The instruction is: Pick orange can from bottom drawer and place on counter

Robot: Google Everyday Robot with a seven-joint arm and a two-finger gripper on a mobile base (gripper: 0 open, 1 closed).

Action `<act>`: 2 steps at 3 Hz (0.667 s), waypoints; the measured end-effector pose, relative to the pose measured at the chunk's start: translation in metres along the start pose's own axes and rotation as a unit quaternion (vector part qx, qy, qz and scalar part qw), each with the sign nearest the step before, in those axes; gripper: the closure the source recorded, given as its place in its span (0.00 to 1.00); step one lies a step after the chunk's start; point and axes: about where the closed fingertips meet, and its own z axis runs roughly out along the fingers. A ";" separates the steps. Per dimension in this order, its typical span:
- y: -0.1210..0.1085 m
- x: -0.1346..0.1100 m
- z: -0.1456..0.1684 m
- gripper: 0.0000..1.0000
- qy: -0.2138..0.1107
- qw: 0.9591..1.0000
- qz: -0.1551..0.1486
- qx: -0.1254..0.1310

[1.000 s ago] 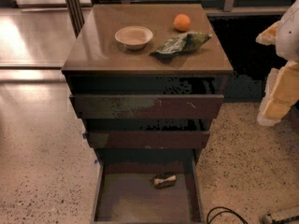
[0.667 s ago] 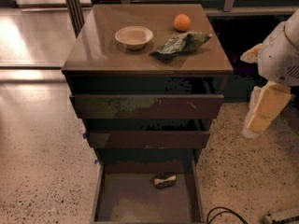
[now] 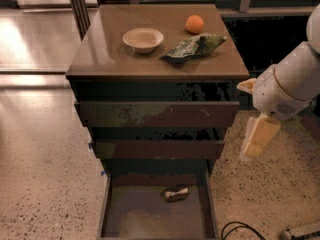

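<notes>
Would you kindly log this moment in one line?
hand: mid-air, right of dark cabinet | brownish-orange metal can: lying in open dark brown bottom drawer

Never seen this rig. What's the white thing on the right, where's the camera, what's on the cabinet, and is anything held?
There is one camera, looking down at a dark drawer cabinet from its front. Where it is mounted cannot be told.

The white thing at right is the robot's arm, the single arm of a mobile base. The cream part hanging below it is the end effector, the part that grasps. It hangs beside the cabinet's right side, apart from it.

On the counter are a pale bowl, an orange fruit and a green snack bag.

The bottom drawer is pulled out, and the orange can lies in it. So the can is not held; it is what the robot must fetch.
</notes>
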 end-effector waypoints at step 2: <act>0.004 0.021 0.038 0.00 0.008 1.000 -0.001 -0.028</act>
